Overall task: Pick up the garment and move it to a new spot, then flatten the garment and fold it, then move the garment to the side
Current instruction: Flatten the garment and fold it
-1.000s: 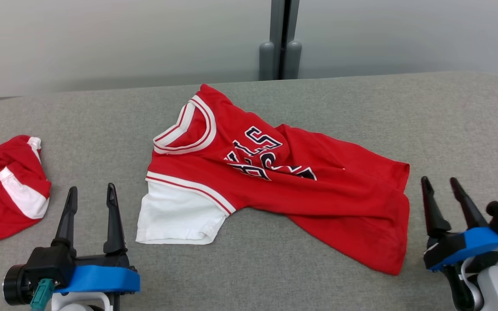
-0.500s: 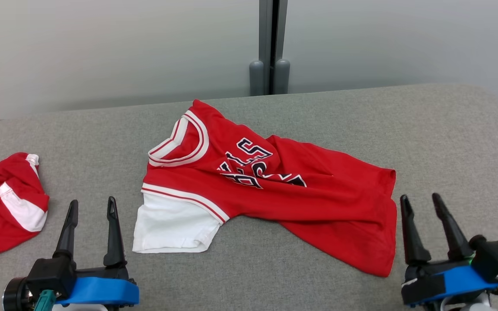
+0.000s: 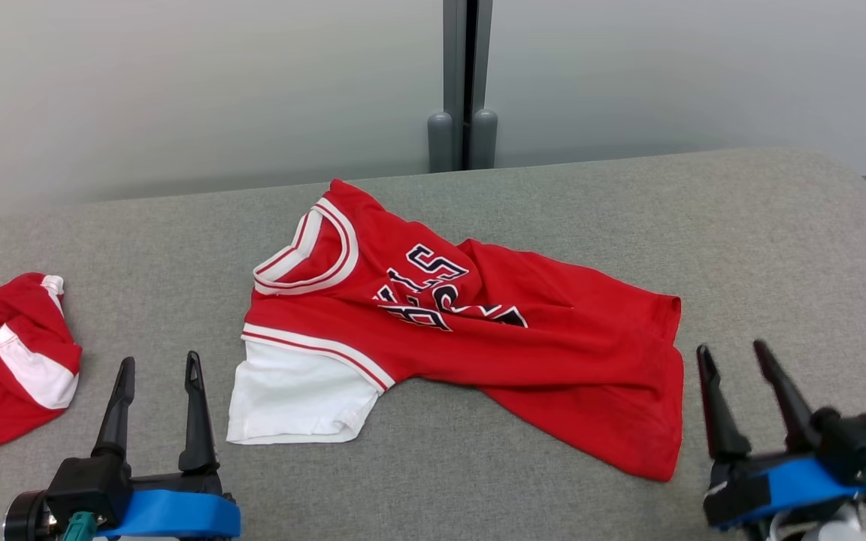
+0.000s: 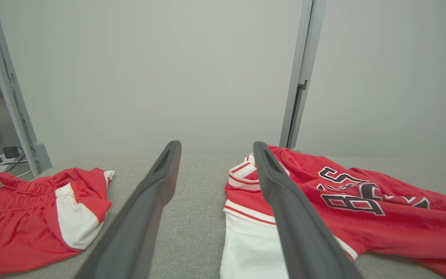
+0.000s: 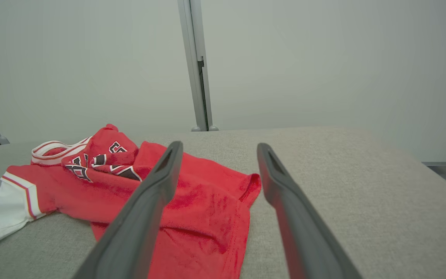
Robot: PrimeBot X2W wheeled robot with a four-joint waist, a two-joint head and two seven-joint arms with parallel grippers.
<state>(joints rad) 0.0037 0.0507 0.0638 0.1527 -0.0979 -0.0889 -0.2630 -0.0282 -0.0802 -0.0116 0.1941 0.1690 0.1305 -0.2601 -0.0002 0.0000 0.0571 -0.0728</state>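
The garment [image 3: 470, 338] is a red jersey with a white sleeve, white-striped collar and dark lettering, lying crumpled in the middle of the grey table [image 3: 779, 248]. It shows again at the right of the left wrist view [image 4: 362, 209] and at the left of the right wrist view [image 5: 192, 201]. My left gripper [image 3: 156, 362] stands open near the front edge, left of the white sleeve, holding nothing. On the other side my right gripper [image 3: 734, 352] is open and empty, just right of the jersey's hem.
A second red and white garment [image 3: 4, 361] lies bunched at the table's left edge, also in the left wrist view [image 4: 41, 217]. A pale partition wall with a grey post [image 3: 463, 83] stands behind the table. Bare grey table surface stretches to the right.
The head camera has shifted, so the whole scene sits lower and further left in the picture. My right gripper has risen a little at the right; the jersey lies as before.
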